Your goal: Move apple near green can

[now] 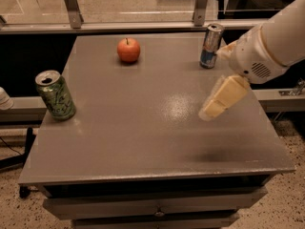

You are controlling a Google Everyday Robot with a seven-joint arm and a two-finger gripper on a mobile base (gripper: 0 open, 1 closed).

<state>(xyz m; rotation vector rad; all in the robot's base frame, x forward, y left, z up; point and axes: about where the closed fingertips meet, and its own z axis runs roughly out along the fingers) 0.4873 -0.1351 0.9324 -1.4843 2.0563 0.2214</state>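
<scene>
The red-orange apple (128, 49) with a short dark stem sits on the grey table (143, 128) near its far edge, left of centre. The green can (56, 95) stands upright at the table's left edge, well in front of and left of the apple. My gripper (215, 107), pale yellow at the end of a white arm, hangs over the right half of the table, far right of the apple and touching nothing.
A slim blue-and-silver can (211, 46) stands upright at the far right of the table, just behind my arm. A metal rail (119, 26) runs behind the table. Drawers (157, 209) sit below the table's front edge.
</scene>
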